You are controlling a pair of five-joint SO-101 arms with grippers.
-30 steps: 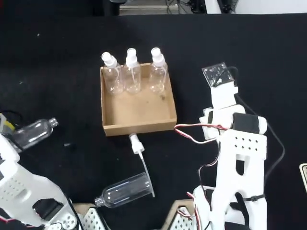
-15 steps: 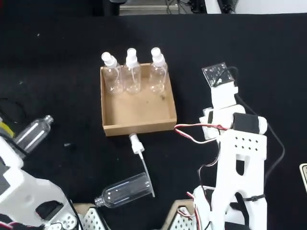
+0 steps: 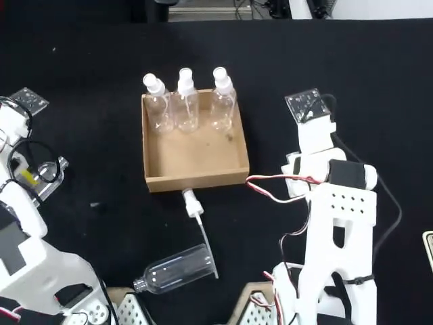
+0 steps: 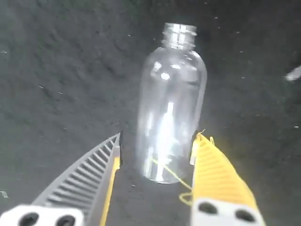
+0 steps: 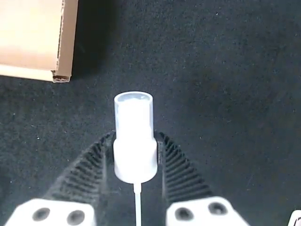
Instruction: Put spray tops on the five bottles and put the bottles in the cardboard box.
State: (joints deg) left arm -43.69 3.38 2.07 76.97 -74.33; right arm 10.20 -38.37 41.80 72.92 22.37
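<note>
Left gripper [image 4: 159, 137], open around a capless bottle [image 4: 171, 94], has swung round; right gripper [image 5: 135, 137] pinches a spray top [image 5: 134, 113], capping likely next

A table [image 3: 81, 54] draped in black cloth is seen from above. Beyond its far edge, dark cables [image 3: 247, 7] are strewn over a pale surface [image 3: 203, 13], brightly lit at one corner.
</note>
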